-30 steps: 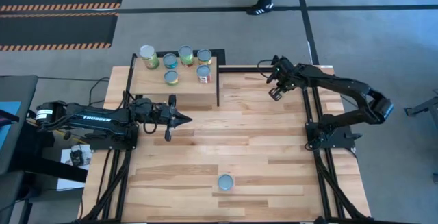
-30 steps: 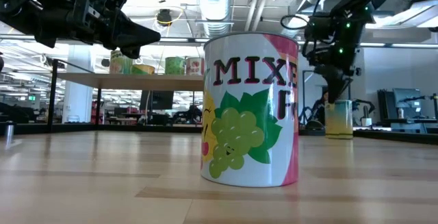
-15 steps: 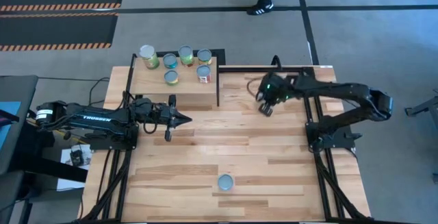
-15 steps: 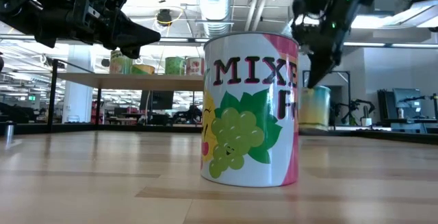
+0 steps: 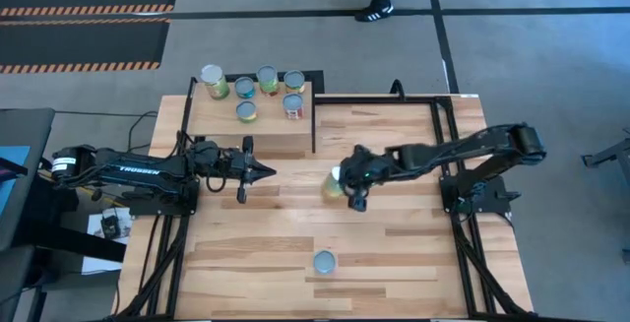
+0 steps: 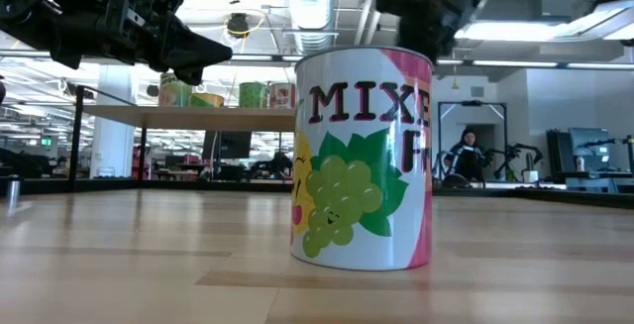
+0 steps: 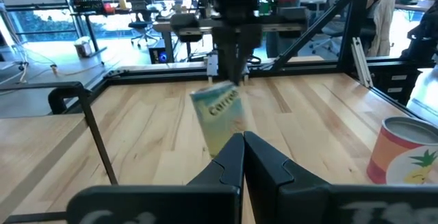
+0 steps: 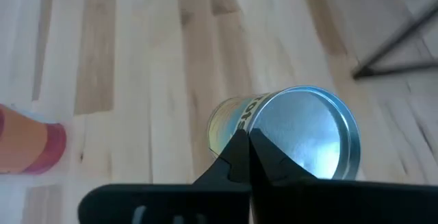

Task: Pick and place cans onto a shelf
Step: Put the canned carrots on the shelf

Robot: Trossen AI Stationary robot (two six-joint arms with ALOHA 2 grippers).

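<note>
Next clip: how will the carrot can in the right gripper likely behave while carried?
The carrot can hangs tilted from the right gripper, seemingly pinched near its top, so it may swing or slip. Its smooth metal top looks slippery. Being round, it would probably roll if dropped sideways. The left gripper waits beside the shelf.

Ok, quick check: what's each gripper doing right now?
Left gripper: shut, holding nothing, beside the shelf.
Right gripper: shut on the carrot can, mid-table, can tilted.
</note>
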